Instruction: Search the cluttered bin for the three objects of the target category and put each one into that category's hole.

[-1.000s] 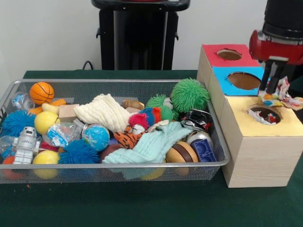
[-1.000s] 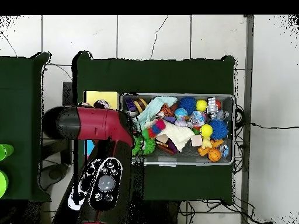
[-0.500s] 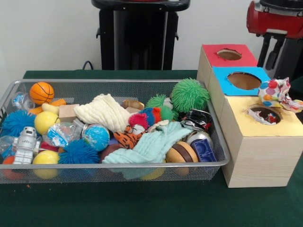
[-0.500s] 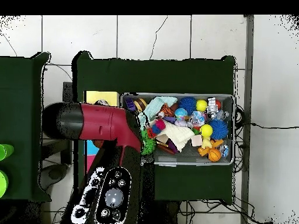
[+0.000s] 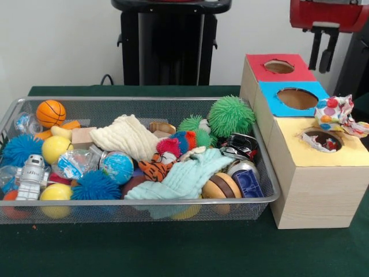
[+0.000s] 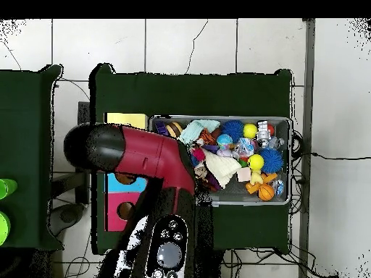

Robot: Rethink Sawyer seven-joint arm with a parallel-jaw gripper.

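Note:
In the front view my gripper point(image 5: 321, 53) hangs open and empty, high above the red-topped and blue-topped boxes. A printed rag point(image 5: 336, 112) lies bunched on the far right edge of the yellow top, beside the hole point(image 5: 323, 140). A second printed rag point(image 5: 314, 143) pokes out of that hole at its left rim. The wire-mesh bin point(image 5: 144, 100) sits to the left, full of toys. I see no printed rag in it. In the overhead view the red arm point(image 6: 138, 152) hides the gripper and parts of the yellow and blue tops. The red top shows there.
The red-topped hole point(image 5: 279, 66) and the blue-topped hole point(image 5: 297, 98) stand behind the yellow one. In the bin lie a cream cloth point(image 5: 127, 136), a mint-green cloth point(image 5: 184, 176), a green spiky ball point(image 5: 230, 115) and a small basketball point(image 5: 51, 112). The black pedestal point(image 5: 170, 40) stands behind.
The gripper let go of the printed rag at the yellow box, then rose and moved left toward the bin side. The rag stays on the yellow top beside the hole.

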